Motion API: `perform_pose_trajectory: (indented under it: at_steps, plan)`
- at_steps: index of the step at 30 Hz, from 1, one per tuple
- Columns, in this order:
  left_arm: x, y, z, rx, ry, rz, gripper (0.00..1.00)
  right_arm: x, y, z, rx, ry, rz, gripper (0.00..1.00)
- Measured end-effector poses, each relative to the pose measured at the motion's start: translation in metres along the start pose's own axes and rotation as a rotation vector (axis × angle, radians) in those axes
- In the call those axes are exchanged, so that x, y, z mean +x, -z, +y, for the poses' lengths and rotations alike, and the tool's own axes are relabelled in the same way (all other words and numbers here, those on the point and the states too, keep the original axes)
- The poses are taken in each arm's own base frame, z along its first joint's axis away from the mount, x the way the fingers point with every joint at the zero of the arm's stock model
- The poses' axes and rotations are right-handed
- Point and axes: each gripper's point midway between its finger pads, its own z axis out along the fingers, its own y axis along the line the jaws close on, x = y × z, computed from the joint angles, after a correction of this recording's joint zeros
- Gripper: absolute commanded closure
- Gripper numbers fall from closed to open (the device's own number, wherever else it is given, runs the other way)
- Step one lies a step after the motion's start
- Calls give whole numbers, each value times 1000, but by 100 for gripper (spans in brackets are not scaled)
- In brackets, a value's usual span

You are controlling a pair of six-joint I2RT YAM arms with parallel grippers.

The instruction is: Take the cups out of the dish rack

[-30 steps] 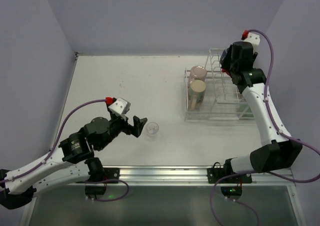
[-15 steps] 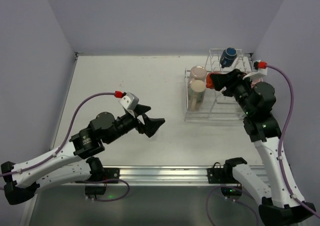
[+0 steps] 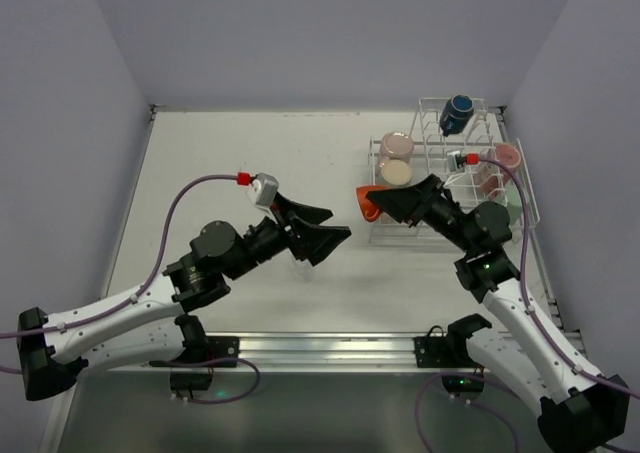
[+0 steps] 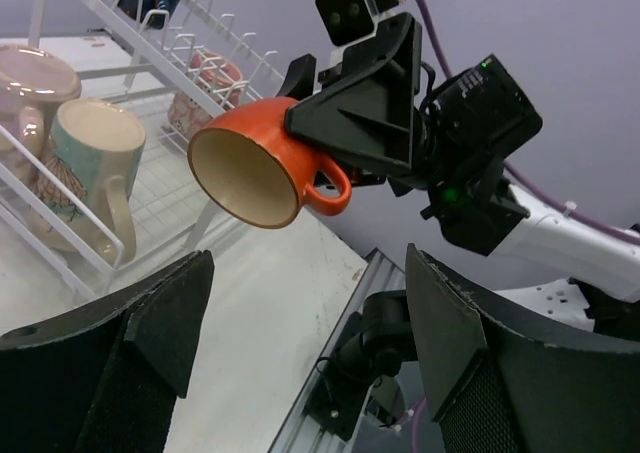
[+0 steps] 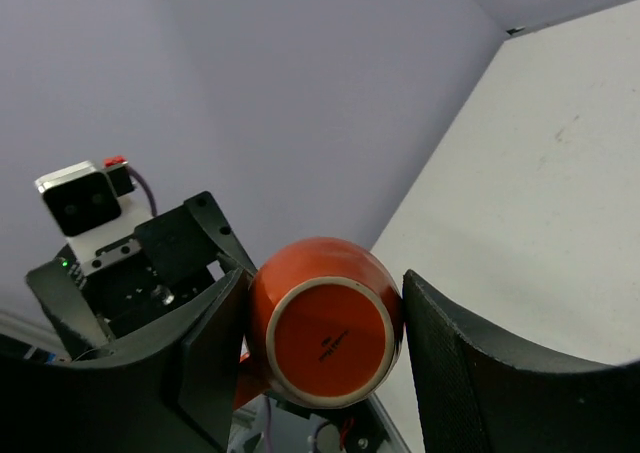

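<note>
Your right tool (image 3: 398,201) is pressed onto the orange cup (image 4: 262,168), one finger on each side of its body close to the base. It holds the cup in the air above the tabletop (image 3: 250,153), just off the near-left corner of the dish rack (image 3: 400,237) and clear of the wires. Your left tool (image 3: 318,235) is spread wide with nothing between its fingers, and it points straight at the cup across a clear gap.

The relation that matters is the cup's axis. It lies roughly level, with the open mouth facing your left tool and the base facing back toward the right wrist. In the left wrist view the cup sits between the two spread fingers, a little high and to the left of centre, with its handle hanging on the lower side. The left arm is the only free one near it.

This looks like a handover rather than a set-down. If so, you would close on the rim end, ahead of the right tool's fingers, and the handle could foul a finger.

In the rack are two beige mugs (image 3: 397,173), a dark blue mug (image 3: 459,111) on the far dividers and a pink cup (image 3: 507,156).
</note>
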Motion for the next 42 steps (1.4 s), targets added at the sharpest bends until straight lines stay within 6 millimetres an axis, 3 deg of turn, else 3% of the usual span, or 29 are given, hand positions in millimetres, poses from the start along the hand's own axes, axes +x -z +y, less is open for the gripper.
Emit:
perform_pose_trajectory:
  at_steps: [7, 13, 17, 22, 28, 30, 32, 33, 36, 37, 40, 42]
  plan:
    - [-4, -9, -2, 3, 78, -37, 27, 10, 2, 13, -98, -31, 13, 85]
    - [1, -19, -1, 12, 93, -37, 43, 20, -2, 22, -144, -42, 50, 85]
    - [9, -26, 2, 11, 93, -18, 48, 27, -4, 23, -152, -50, 71, 85]
    - [6, -28, 2, 19, 89, -32, 59, 35, -8, 23, -156, -63, 98, 85]
    - [4, -29, 2, 25, 102, -42, 100, 36, -14, 24, -173, -67, 92, 85]
    - [1, -29, 1, 31, 112, -47, 100, 32, -16, 26, -185, -57, 76, 84]
    - [1, -28, 0, 32, 111, -46, 100, 32, -16, 27, -191, -53, 70, 72]
    - [1, -27, 0, 30, 109, -43, 100, 32, -15, 28, -193, -54, 72, 52]
    - [5, -19, 3, 4, 83, -17, 100, 37, -15, 26, -181, -56, 85, 26]
    - [6, -16, 8, -22, 58, -8, 100, 39, -15, 24, -169, -59, 92, 13]
    - [8, -4, 34, -167, -12, 38, 100, 39, -9, 20, -131, -37, 81, 1]
    - [11, 7, 56, -294, -60, 93, 100, 36, -3, 19, -102, -6, 57, 1]
